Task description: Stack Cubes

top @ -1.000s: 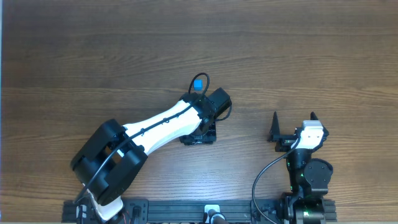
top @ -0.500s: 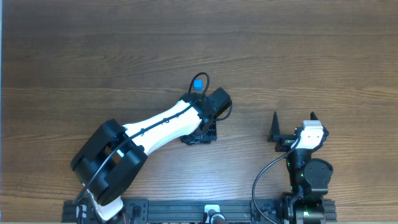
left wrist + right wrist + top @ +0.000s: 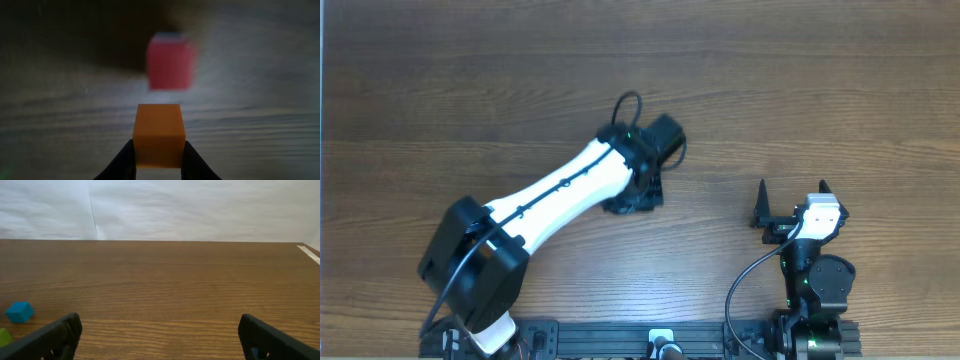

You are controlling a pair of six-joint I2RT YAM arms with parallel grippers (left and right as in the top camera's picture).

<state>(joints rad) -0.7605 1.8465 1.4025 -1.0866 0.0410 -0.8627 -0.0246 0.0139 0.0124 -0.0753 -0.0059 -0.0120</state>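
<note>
Our left tool (image 3: 159,151) is pinching an orange cube (image 3: 159,131). One finger presses on each side of it, and the cube sticks out forward past the fingertips. Just ahead of this tool, a little beyond the orange cube, a red cube (image 3: 170,62) sits on the table (image 3: 820,80). It is blurred, and a thin bluish edge shows along its far side, but we cannot tell what that edge belongs to. The two cubes are apart, not touching. The orange cube hangs above the table.

From above, the left arm (image 3: 560,190) reaches out over the middle of the table, and its wrist covers the cubes under it.

Our right tool (image 3: 792,190) sits close in front of its own base with its fingers spread wide and nothing between them. A blue cube (image 3: 20,311) lies on the table well apart from this tool, out ahead of it and off to the side where the left arm is. Just beside the blue cube, and nearer the right tool, there is a green thing (image 3: 4,336). It is cut off at the edge, so we cannot tell its shape.
</note>
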